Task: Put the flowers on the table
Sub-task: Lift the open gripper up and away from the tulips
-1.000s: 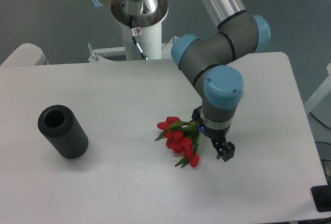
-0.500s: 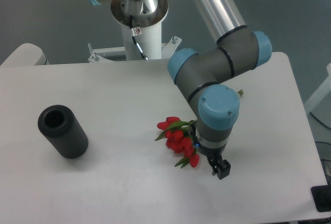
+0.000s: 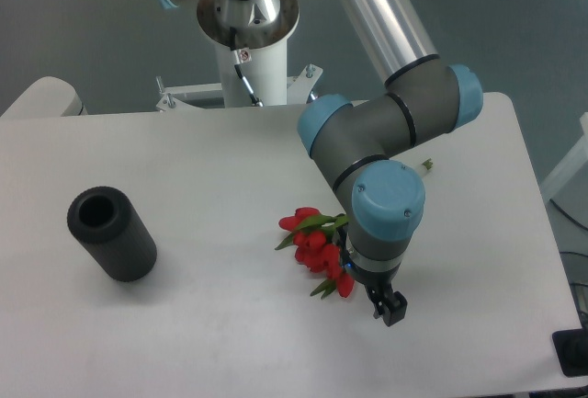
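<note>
One black cylinder (image 3: 111, 233) lies hollow; flowers (image 3: 317, 244) on table (image 3: 211, 159); claw (image 3: 386, 306) state unclear.

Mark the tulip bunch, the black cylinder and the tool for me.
tulip bunch (image 3: 317, 249): fixed camera, on the red blooms.
black cylinder (image 3: 122, 240): fixed camera, on its side wall.
tool (image 3: 390, 308): fixed camera, on the visible black fingertip end.

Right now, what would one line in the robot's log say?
flowers: lying on table | claw: beside flowers, nothing visibly held, open/shut unclear | cylinder: far left, apart
</note>
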{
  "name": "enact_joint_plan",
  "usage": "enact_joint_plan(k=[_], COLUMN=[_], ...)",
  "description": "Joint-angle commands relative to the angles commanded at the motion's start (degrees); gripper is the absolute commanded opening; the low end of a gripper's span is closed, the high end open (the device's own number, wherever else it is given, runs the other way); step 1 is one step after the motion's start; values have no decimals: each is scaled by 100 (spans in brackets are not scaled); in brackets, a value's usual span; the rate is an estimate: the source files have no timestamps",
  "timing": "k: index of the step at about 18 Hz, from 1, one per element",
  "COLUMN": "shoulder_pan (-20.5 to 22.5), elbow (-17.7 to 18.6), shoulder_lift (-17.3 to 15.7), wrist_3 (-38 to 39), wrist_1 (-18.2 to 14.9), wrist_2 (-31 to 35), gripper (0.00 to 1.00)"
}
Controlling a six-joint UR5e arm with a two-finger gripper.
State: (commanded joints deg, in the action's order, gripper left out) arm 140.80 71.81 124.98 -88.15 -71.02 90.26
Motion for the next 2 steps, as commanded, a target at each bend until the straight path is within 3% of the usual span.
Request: enact_joint_plan(k=[2], shoulder_pan=[9], elbow=[0], shoulder_lift=[-9], wrist_3=[0], wrist_1=[0], wrist_2=[-9], gripper=[100])
